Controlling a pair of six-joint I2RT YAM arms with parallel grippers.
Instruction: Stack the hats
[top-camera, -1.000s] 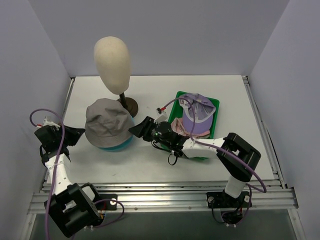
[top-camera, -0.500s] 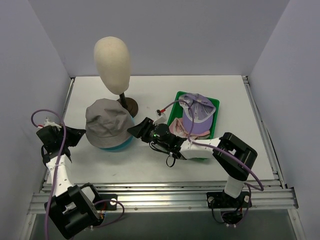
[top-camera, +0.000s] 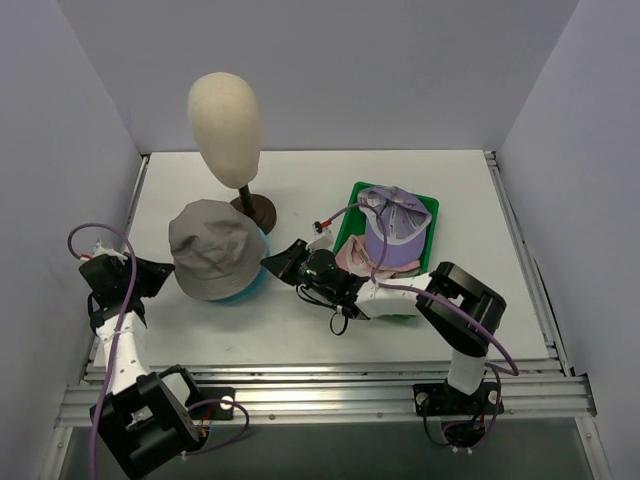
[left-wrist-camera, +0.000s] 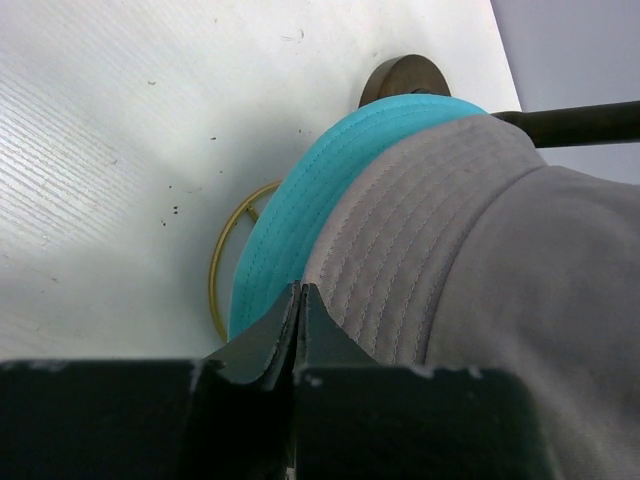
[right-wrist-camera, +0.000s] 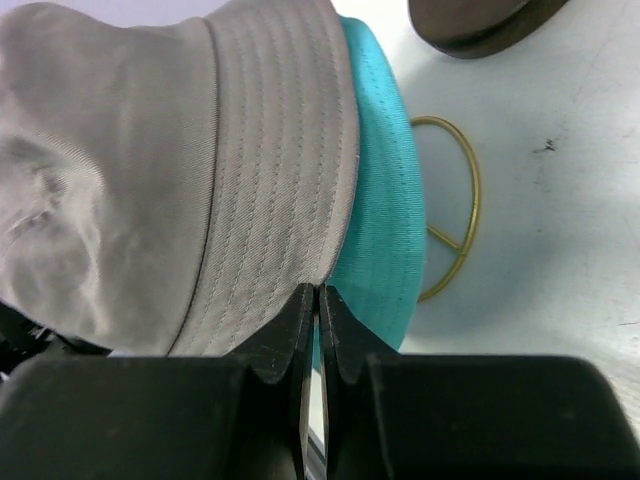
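A grey floppy hat (top-camera: 213, 245) lies on top of a teal hat (top-camera: 252, 283) at the left middle of the table. My left gripper (top-camera: 155, 277) is shut on the grey hat's brim (left-wrist-camera: 400, 250) at its left edge, where grey meets teal. My right gripper (top-camera: 271, 262) is shut on the brim (right-wrist-camera: 280, 170) at the opposite, right edge. A lilac cap (top-camera: 395, 228) and a pink cap (top-camera: 352, 250) lie in the green tray (top-camera: 432, 205), behind the right arm.
The cream mannequin head (top-camera: 225, 112) on its brown stand (top-camera: 262, 211) rises just behind the stacked hats. A thin gold wire ring (right-wrist-camera: 470, 200) lies on the table under the teal hat. White walls close in the table on three sides.
The right gripper has gone from open to shut at the grey hat's right brim. The left gripper shifted slightly nearer and right, and the grey hat's brim has drawn in on the teal hat.
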